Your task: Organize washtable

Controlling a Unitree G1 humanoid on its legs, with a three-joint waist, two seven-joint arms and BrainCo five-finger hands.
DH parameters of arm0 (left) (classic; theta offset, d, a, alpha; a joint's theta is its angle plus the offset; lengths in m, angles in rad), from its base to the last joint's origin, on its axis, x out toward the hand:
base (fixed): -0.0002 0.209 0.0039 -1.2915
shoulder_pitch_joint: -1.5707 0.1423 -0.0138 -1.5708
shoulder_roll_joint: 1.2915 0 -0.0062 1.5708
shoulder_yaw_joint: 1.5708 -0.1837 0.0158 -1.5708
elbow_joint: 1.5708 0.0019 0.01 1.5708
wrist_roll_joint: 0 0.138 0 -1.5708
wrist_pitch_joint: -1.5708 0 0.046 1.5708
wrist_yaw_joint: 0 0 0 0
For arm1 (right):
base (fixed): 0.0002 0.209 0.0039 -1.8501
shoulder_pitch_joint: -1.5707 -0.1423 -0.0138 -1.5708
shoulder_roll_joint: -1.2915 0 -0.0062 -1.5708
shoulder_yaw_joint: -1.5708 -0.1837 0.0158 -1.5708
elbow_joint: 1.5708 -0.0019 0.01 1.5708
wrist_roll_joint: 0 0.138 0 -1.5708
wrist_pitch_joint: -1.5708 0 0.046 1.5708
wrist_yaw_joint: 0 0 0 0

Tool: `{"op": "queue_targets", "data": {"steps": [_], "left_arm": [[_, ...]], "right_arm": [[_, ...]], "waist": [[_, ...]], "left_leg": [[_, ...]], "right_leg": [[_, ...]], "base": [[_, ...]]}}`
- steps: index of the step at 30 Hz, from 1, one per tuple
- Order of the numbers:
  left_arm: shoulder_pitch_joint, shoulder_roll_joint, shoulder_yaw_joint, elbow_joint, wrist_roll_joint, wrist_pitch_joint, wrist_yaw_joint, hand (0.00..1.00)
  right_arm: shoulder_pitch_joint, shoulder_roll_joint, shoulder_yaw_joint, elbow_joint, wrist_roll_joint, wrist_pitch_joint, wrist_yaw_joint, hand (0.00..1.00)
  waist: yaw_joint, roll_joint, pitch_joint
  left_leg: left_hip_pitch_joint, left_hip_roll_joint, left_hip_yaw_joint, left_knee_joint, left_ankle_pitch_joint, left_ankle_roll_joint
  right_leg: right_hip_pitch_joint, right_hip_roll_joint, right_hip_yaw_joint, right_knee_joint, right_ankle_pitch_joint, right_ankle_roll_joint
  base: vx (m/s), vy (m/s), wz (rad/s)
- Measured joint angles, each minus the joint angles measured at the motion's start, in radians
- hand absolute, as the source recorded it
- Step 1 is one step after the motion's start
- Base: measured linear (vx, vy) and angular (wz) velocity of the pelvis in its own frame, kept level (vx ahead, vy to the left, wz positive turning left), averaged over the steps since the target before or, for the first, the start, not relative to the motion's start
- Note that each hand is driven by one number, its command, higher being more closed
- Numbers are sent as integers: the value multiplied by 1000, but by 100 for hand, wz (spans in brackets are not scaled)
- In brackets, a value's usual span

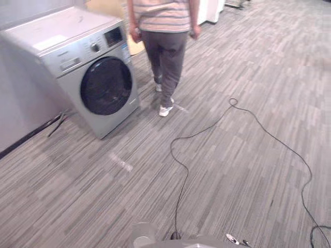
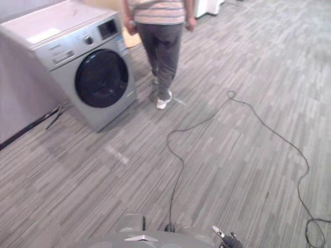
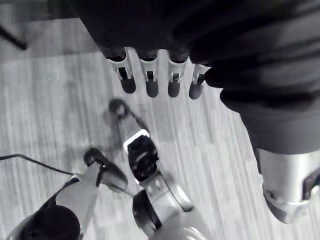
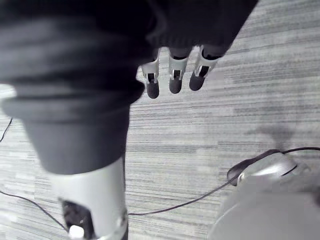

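- A washing machine (image 1: 90, 67) stands at the left on the floor (image 1: 232, 170), its round door shut. Where the washtable is cannot be told, so the step in hand is judged to be finding and approaching it.
- A person (image 1: 165, 57) is seen just beside the machine, with the back turned. Room should be left there, and a slow, steady walk is advised.
- The left hand (image 3: 172, 80) is pointed down at the floor, with fingers straight and nothing held.
- The right hand (image 4: 175, 75) is seen the same way, relaxed and empty. No grasp should be prepared before a tabletop is reached.
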Motion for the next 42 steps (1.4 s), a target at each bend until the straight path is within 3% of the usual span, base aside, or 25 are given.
{"op": "queue_targets", "data": {"steps": [1, 4, 6, 8, 10, 11, 13, 14, 15, 17, 20, 22, 23, 24, 25, 26, 27, 29, 30, 31, 34, 37, 39, 40, 42], "left_arm": [[-5, -2, -12, 0, 1, -2, 0, 0], [-4, -25, 27, -1, -91, -1, -6, 0], [13, -26, 9, 1, -74, -4, 4, 0], [13, -2, 8, 4, -58, -5, 3, 0], [9, 0, 36, 6, -56, -9, 5, 0], [13, 0, 36, 2, -56, -13, 5, 0], [10, 36, -14, 5, -35, -6, 6, 0], [-9, 74, -82, 3, -18, -8, 0, 0], [-46, 91, -114, 1, -17, -10, 4, 0], [-90, 88, -136, -7, -10, -12, 18, 0], [-166, 66, -173, -36, 3, -18, 27, 0], [-212, 41, -187, -45, 4, -33, 23, 0], [-224, 27, -186, -49, 5, -39, 22, 0], [-226, 2, -186, -49, 6, -44, 22, 0], [-205, -33, -182, -46, 15, -47, 18, 0], [-205, -45, -172, -48, 21, -48, 14, 0], [-208, -51, -147, -64, 23, -46, 11, 0], [-199, -63, -61, -79, 22, -46, 13, 0], [-183, -62, -32, -79, 20, -47, 15, 0], [-172, -57, -31, -79, 20, -47, 14, 0], [-148, -16, -57, -90, 7, -50, 5, 0], [-126, 8, -119, -73, 12, -49, 3, 0], [-61, 16, -146, -56, 15, -48, 3, 0], [-43, 12, -152, -27, 17, -43, 6, 0], [3, 24, -150, 5, 20, -30, 6, 0]], "right_arm": [[-14, 2, 4, -6, 0, -2, 0, 0], [-3, 2, 2, -13, -1, 0, 0, 0], [14, -2, -1, -1, -4, 6, -1, 0], [15, 10, -8, 9, -4, 6, 1, 0], [-5, 12, -23, 18, -6, 6, 17, 0], [7, 18, -24, 33, -8, 7, 19, 0], [24, 10, -27, 36, -11, 5, 23, 0], [37, 17, -23, 38, -16, 12, 28, 0], [37, 14, -25, 36, -16, 16, 33, 0], [38, 1, -19, 33, -18, 18, 33, 0], [45, 3, -22, 17, -13, 13, 29, 0], [76, 19, -24, 20, -12, 18, 18, 0], [83, 21, -27, 19, -10, 18, 16, 0], [96, 18, -48, 16, -5, 21, 12, 0], [108, 1, -48, 15, -6, 23, 9, 0], [111, -2, -59, 14, -6, 23, 8, 0], [114, 1, -72, 5, -6, 25, 5, 0], [124, 3, -76, -33, -6, 27, 0, 0], [118, 7, -71, -60, -5, 25, 0, 0], [103, 6, -70, -60, -6, 24, 0, 0], [22, 18, -62, -55, -8, 22, 1, 0], [-67, 22, -61, -33, -14, 21, 0, 0], [-81, 27, -35, -37, -14, 14, 0, 0], [-71, 11, -7, -38, -13, 7, 0, 0], [-9, 20, 1, -23, -13, 8, 0, 0]], "waist": [[-10, -1, 0], [-8, 5, 3], [11, 4, -23], [10, -16, -34], [24, -22, -30], [13, -30, -40], [-5, -34, -54], [-28, -63, -52], [-24, -60, -36], [-39, -36, -29], [-67, -12, 1], [-75, -19, 2], [-75, -20, 3], [-92, 4, -8], [-105, 43, -37], [-105, 51, -36], [-101, 54, -34], [-98, 57, -32], [-93, 56, -31], [-83, 56, -26], [-39, 27, -11], [2, 29, 32], [21, 32, 18], [18, 59, 11], [27, 12, -17]], "left_leg": [[-41, -2, 33, -100, -13, 23], [-119, -23, 12, -356, 39, 19], [-110, -49, -12, -535, 270, 13], [-96, -78, 33, -485, 242, 54], [-102, -80, 106, -312, 196, 96], [-63, -99, 104, -356, 195, 106], [63, -117, 108, -479, 143, 128], [136, -139, 89, -534, 126, 148], [210, -141, 82, -577, 121, 151], [307, -119, 72, -650, 95, 157], [462, -65, 58, -754, 44, 144], [531, -54, 41, -788, -13, 128], [551, -54, 37, -796, -31, 124], [589, -30, 14, -824, -59, 142], [602, 7, -14, -809, -32, 118], [588, 22, -26, -755, -30, 114], [539, 27, -49, -598, -5, 75], [435, 21, -86, -280, 149, 22], [354, 23, -98, -46, 249, -46], [318, 26, -87, 54, 253, -47], [112, 22, -18, 269, 172, 39], [-28, -15, 18, 13, 68, 71], [-66, -48, 4, -531, 154, 25], [-110, -42, -21, -654, 207, 34], [-124, -84, 47, -582, 265, 96]], "right_leg": [[31, 0, 34, -17, -7, 11], [106, -14, 105, -80, -28, 15], [151, -45, 176, -90, -94, 34], [156, -100, 203, -36, -131, 67], [170, -102, 242, 104, -73, 112], [149, -104, 229, 197, -71, 115], [55, -89, 159, 517, 16, 229], [-19, -130, 89, 690, 132, 257], [-94, -183, -4, 829, 86, 183], [-210, -229, -93, 893, 6, 136], [-354, -226, -167, 639, -64, 167], [-379, -240, -218, 239, 21, 208], [-384, -248, -224, 143, 63, 201], [-388, -231, -238, 129, 196, 168], [-398, -200, -262, 178, 150, 105], [-395, -193, -273, 201, 123, 87], [-370, -183, -286, 227, 81, 58], [-268, -144, -280, 190, 30, 35], [-174, -107, -260, 129, 12, 22], [-123, -87, -240, 98, 10, 17], [89, -57, -145, -51, 4, 7], [241, -74, -42, -96, -7, 9], [318, -120, 44, -166, -77, 45], [358, -123, 58, -195, -127, 64], [393, -183, 63, -143, -193, 100]], "base": [[-150, 135, -100], [-177, 115, -62], [177, 110, -68], [596, 24, -55], [529, 115, -78], [253, 95, -74], [252, -67, -5], [355, -125, 34], [288, -114, 20], [14, -3, -12], [-192, 13, -4], [155, -152, 26], [615, -368, 26], [727, -394, 31], [766, -432, 27], [707, -417, 14], [569, -437, -4], [419, -372, -17], [212, -231, -39], [176, -237, -72], [101, -133, -71], [366, -76, -90], [-224, 163, -120], [-10, 230, -87], [465, 114, -43]]}}
